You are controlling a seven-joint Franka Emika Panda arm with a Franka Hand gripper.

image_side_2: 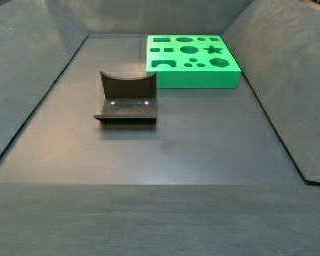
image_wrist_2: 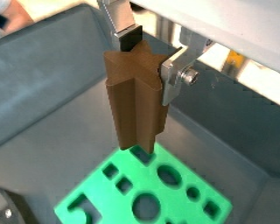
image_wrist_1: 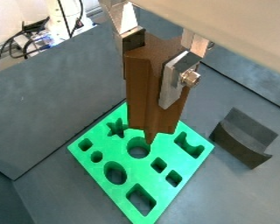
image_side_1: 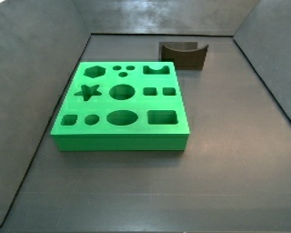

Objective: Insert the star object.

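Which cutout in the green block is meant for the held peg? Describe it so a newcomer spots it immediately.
Find the green block on the dark floor, beyond the gripper holding the star object. The star-shaped hole sits along one edge; it alone has five points, unlike its round and square neighbours.

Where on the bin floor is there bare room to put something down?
Open floor lies in front of the green block and ahead of the notched brown block. Tighter between those two. The gripper holds the star peg above the green block.

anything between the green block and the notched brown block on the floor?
Nothing: in both side views, the green block and the notched brown block overlap. The end effector, holding the star peg, appears only in the wrist views.
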